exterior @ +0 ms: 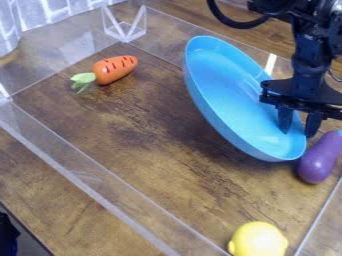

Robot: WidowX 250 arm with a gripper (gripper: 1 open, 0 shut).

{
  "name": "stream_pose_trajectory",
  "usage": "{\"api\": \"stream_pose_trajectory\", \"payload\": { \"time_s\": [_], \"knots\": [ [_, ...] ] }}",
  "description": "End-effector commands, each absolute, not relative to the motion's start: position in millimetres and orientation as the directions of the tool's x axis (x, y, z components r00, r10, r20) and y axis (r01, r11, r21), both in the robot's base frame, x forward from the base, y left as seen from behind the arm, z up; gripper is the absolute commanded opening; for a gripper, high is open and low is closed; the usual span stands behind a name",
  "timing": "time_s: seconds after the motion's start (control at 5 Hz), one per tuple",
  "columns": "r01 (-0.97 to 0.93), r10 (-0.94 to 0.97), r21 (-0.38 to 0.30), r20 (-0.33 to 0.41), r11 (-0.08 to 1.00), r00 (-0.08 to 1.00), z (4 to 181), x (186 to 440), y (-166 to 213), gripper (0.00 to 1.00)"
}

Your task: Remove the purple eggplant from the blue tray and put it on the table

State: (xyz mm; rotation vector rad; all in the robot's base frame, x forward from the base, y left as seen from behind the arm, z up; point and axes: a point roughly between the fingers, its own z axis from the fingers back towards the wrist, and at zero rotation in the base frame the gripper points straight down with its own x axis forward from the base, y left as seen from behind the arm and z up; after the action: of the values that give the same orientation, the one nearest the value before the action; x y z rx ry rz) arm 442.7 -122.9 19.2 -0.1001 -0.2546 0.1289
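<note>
The blue tray [230, 92] stands steeply tilted, its left rim raised high and its right rim low on the table [134, 150]. My gripper [305, 122] comes down from above at that right rim, its dark fingers drawn close with the rim between them. The purple eggplant [318, 158] lies on the table outside the tray, just below and right of the gripper, near the right edge of the view. It is free of the fingers.
An orange carrot [110, 69] lies at the back left. A yellow lemon [258, 240] sits at the front right edge. Clear acrylic walls [80, 170] run round the wooden surface.
</note>
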Motion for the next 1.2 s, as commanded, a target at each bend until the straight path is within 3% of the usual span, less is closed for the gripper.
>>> {"api": "stream_pose_trajectory", "payload": {
  "time_s": [0.0,1.0],
  "knots": [
    [-0.122,0.136,-0.081,0.198,0.989,0.971,-3.0,430.8,-109.5,0.0],
    [0.001,0.012,-0.07,0.187,0.998,0.982,8.7,416.4,-107.7,0.0]
  ]
}}
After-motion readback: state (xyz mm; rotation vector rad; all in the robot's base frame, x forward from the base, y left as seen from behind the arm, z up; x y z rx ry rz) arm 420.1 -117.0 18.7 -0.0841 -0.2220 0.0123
